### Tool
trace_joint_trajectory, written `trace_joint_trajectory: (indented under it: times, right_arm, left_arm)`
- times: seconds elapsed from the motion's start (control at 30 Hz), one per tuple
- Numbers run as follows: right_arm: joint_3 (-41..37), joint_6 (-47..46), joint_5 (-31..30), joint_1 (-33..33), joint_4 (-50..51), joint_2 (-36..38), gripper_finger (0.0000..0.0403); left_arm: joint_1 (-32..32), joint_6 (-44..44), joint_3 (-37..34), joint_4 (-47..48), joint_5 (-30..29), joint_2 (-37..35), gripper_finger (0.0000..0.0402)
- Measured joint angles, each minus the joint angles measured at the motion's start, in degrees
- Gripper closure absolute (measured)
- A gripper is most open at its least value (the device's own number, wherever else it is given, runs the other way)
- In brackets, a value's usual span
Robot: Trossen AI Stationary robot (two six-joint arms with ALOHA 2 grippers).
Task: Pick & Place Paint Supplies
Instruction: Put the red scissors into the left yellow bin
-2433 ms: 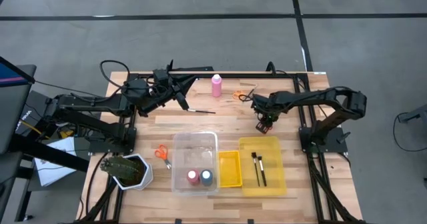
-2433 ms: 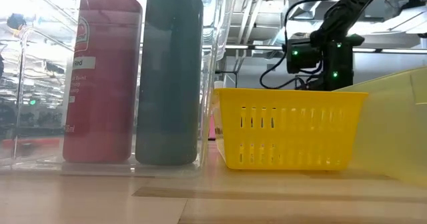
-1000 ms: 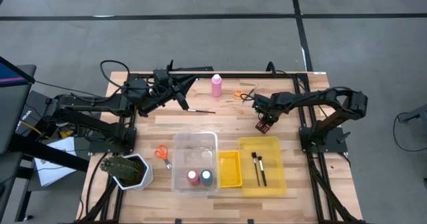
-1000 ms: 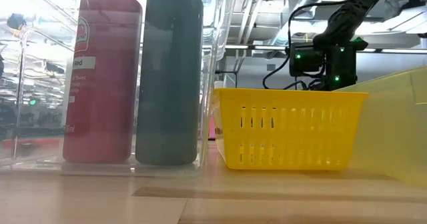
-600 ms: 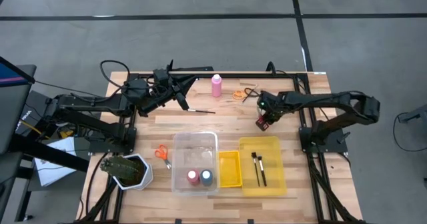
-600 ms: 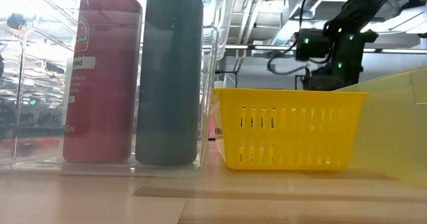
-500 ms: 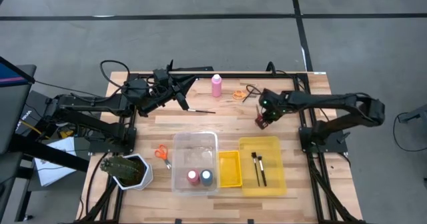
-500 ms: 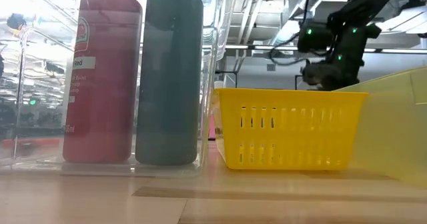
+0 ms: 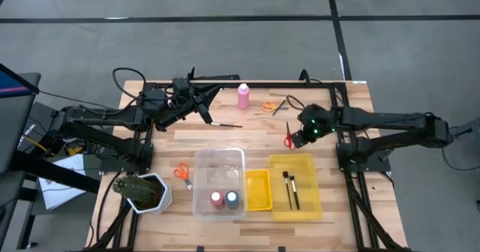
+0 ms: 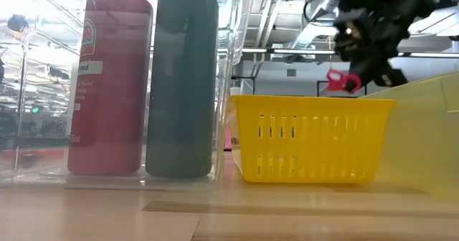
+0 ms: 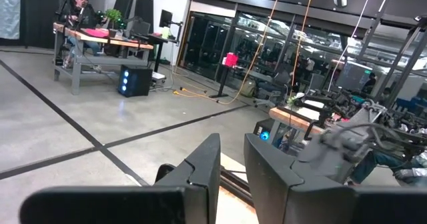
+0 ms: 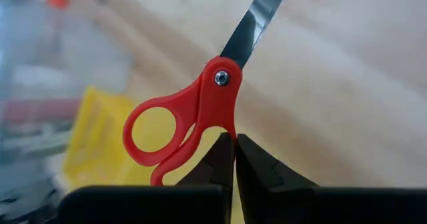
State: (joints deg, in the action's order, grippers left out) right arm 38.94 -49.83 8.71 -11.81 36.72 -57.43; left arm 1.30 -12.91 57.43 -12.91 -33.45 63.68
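My right tool is pinched shut on red-handled scissors above the wooden bench near the yellow bins, with two bottles and two brushes binned, the pink bottle and orange scissors left.

Lighting's even and soft from overhead, barely any shadows on the surface. Low view has the right arm motion-blurred, and the right wrist view's background is totally out of focus behind the sharp red scissors.
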Motion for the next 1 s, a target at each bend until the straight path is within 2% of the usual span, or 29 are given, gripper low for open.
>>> trace_joint_trajectory:
  times: [0.1,0.27,0.5,0.73,0.9,1.0]
  right_arm:
    - [0.0,-7.15,-1.7,6.9,-0.29,1.96,0.0403]
    - [0.61,-20.08,-8.98,19.42,-2.1,2.62,0.0403]
    - [6.3,-31.55,-18.31,32.31,-2.18,-4.78,0.0403]
    - [14.65,-35.27,-20.75,38.16,-2.07,-16.42,0.0403]
    - [20.83,-33.46,-20.58,38.31,-2.8,-24.57,0.0403]
    - [22.39,-31.91,-18.19,37.56,-2.82,-27.93,0.0403]
  left_arm:
    - [-0.3,0.0,0.0,0.0,0.01,0.0,0.0339]
    - [-1.21,0.0,0.0,0.02,0.04,0.0,0.0339]
    - [-2.71,0.02,0.0,0.07,0.24,0.0,0.0339]
    - [-4.29,0.2,0.0,0.67,0.24,0.0,0.0339]
    - [-5.35,0.22,0.0,1.6,0.22,0.0,0.0339]
    - [-5.91,0.22,0.0,1.57,0.17,0.0,0.0339]
